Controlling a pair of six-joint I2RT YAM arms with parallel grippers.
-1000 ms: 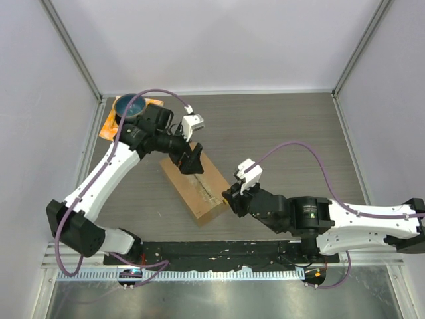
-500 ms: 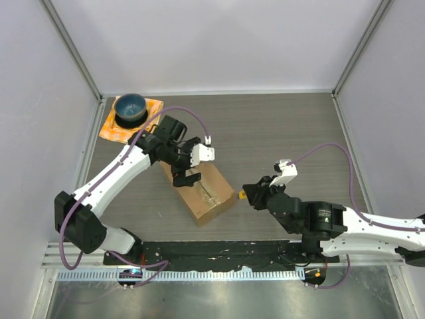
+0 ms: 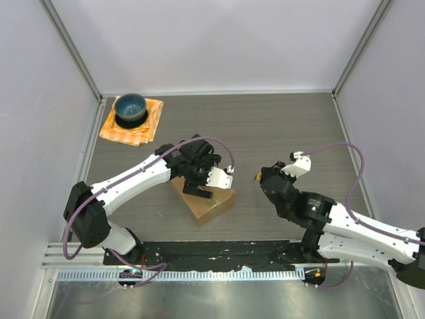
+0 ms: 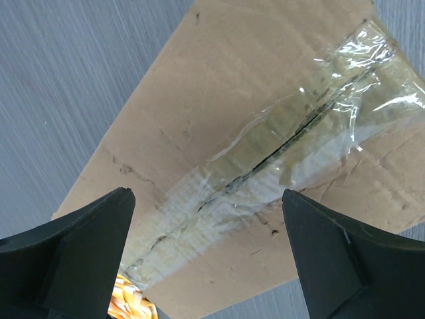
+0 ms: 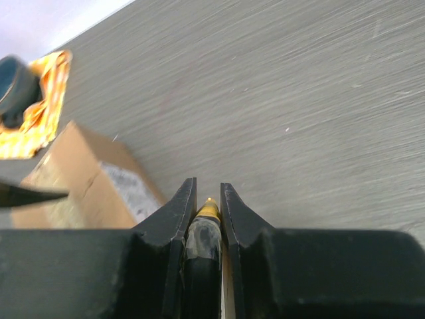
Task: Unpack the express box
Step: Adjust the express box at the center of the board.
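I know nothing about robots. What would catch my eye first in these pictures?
The brown express box lies near the front middle of the table, its top seam under crinkled shiny tape, with the left gripper wide open over it. To its right, the right gripper is shut on a slim yellow-tipped tool, clear of the box. A blue bowl sits on an orange cloth in the far left corner.

Overhead wide; wrists nearer; all share box (image 3: 212, 205).
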